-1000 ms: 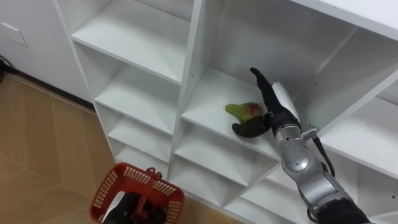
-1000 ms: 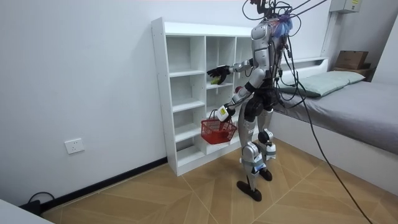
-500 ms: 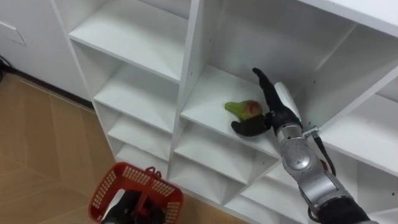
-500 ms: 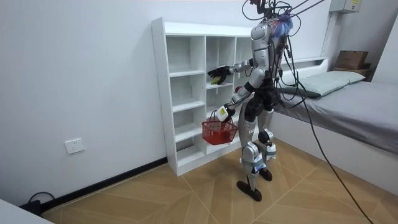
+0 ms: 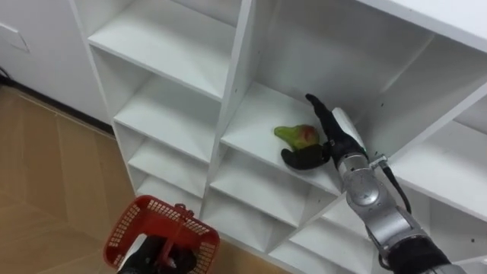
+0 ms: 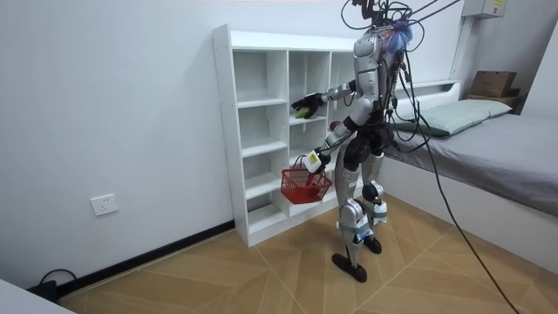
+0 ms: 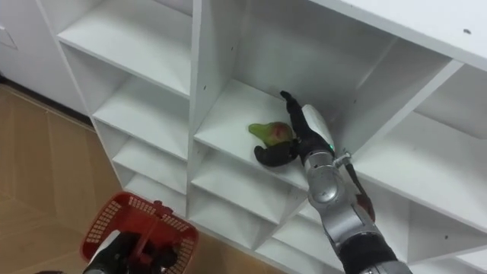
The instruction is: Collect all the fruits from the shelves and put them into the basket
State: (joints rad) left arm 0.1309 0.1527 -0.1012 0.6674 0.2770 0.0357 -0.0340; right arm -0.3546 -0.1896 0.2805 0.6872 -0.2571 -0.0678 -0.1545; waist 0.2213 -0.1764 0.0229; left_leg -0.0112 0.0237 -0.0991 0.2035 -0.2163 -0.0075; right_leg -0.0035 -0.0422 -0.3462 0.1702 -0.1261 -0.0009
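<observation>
A green fruit with a red patch (image 5: 295, 135) lies on a shelf of the white closet (image 5: 236, 91), in the middle column. My right hand (image 5: 329, 138) is open just to the right of it, fingers straight and pointing into the compartment, thumb spread under the fruit's near side. I cannot tell whether it touches the fruit. A red mesh basket (image 5: 160, 228) hangs low on the left, and my left hand (image 5: 151, 255) is shut on its handle. In the room view I stand facing the closet (image 6: 261, 131), right hand (image 6: 307, 104) reaching into the shelf, the basket (image 6: 305, 184) at thigh height.
Upright dividers and the shelf above box in the compartment around the fruit. The neighbouring shelves (image 5: 163, 114) hold nothing but a red, round thing to the right, partly behind my right forearm. A bed (image 6: 488, 139) stands behind me at the room view's right. The floor (image 6: 261, 270) before the closet is wooden.
The right hand has stayed beside the fruit, shifting only slightly. The basket has drifted a little to the left and higher in the eye view.
</observation>
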